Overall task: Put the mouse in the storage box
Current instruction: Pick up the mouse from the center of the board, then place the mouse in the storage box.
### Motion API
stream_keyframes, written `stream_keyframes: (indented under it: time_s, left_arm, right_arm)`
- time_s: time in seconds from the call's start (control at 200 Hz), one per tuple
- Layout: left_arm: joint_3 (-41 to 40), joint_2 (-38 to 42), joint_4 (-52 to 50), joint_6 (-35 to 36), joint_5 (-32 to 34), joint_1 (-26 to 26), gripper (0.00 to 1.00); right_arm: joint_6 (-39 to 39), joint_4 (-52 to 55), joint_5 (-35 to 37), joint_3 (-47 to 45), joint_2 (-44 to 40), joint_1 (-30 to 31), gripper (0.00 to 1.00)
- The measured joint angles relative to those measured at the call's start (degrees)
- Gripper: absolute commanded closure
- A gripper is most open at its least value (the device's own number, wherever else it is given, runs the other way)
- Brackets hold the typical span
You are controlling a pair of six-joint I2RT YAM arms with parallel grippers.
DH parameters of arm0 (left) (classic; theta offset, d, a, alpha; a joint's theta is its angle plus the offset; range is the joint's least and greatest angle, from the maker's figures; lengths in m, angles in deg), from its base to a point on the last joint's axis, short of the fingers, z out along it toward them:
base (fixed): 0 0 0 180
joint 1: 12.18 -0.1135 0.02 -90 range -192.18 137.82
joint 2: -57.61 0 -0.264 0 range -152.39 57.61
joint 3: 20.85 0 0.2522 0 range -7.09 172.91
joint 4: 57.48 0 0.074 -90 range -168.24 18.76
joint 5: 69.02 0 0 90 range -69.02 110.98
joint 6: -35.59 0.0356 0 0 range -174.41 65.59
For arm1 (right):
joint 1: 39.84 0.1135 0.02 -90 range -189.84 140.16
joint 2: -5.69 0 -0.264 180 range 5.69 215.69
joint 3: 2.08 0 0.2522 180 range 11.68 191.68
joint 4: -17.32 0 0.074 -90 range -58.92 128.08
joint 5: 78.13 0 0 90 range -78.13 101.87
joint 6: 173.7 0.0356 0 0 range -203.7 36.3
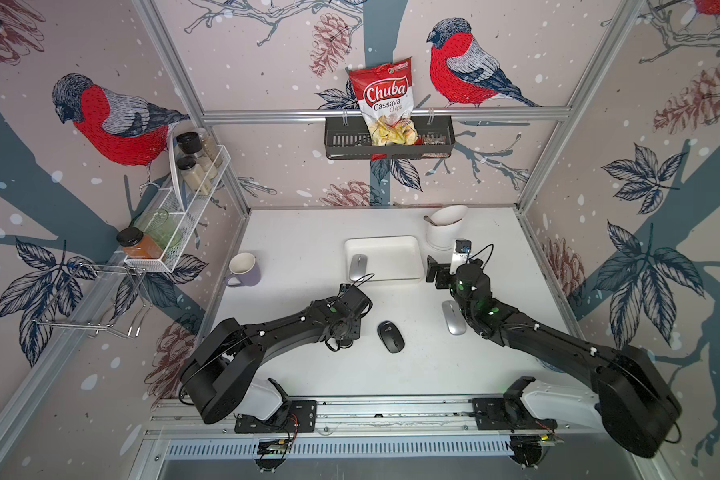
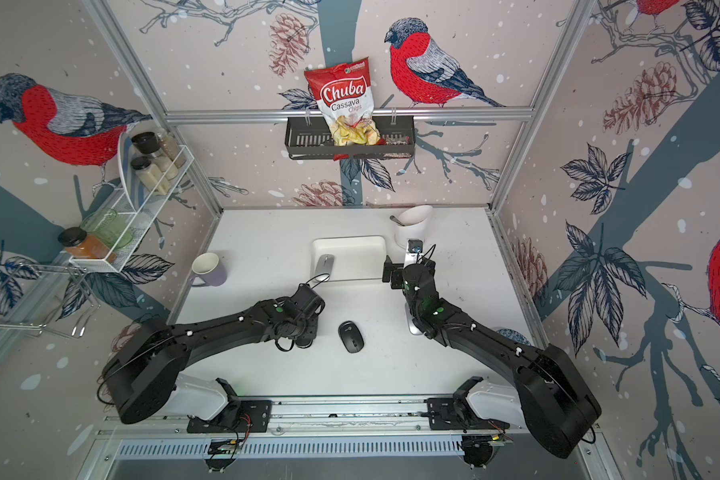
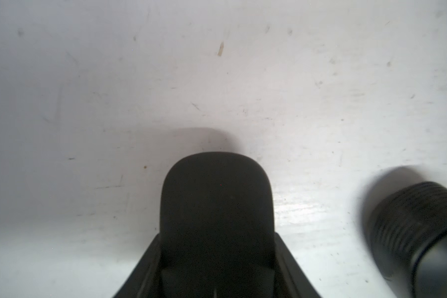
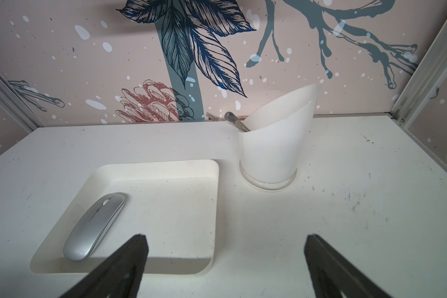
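Observation:
A black mouse (image 3: 217, 193) lies on the white table, and my left gripper (image 3: 217, 232) is shut on its sides. In both top views the left wrist (image 1: 346, 311) hides this grip. A second black mouse (image 1: 390, 336) (image 3: 423, 240) lies just to its right. The storage box (image 1: 400, 245) (image 4: 165, 175), a shallow white tray, holds one silver mouse (image 1: 357, 267) (image 4: 94, 227) along its left side. My right gripper (image 4: 226, 240) (image 1: 435, 274) hangs open and empty by the tray's near right corner. Another silver mouse (image 1: 453, 318) lies on the table, partly under the right arm.
A tall white slanted cup (image 1: 445, 228) with a metal utensil stands by the tray's back right corner. A purple mug (image 1: 244, 270) sits at the table's left. A black wall basket (image 1: 341, 139) holds a chips bag. A wire shelf (image 1: 175, 232) with jars hangs on the left wall.

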Motion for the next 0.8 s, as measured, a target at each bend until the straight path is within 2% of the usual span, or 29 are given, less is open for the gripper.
stream_keyframes:
  time_s: [0.29,0.48,0.8]
  left_arm:
    - [7.04,1.4,-2.08,0.57,1.92,0.0,0.54]
    - [12.41,-1.81,-3.34,3.23,2.89,0.0,0.53]
    - [29.2,-13.2,-0.76,11.1,4.15,-3.76,0.52]
  right_arm:
    - [0.02,0.04,0.44,-0.13,-0.2,0.24,0.0]
    - [0.02,0.13,1.03,-0.96,-1.86,0.46,0.0]
    - [0.02,0.2,1.95,-1.55,-2.84,0.46,0.0]
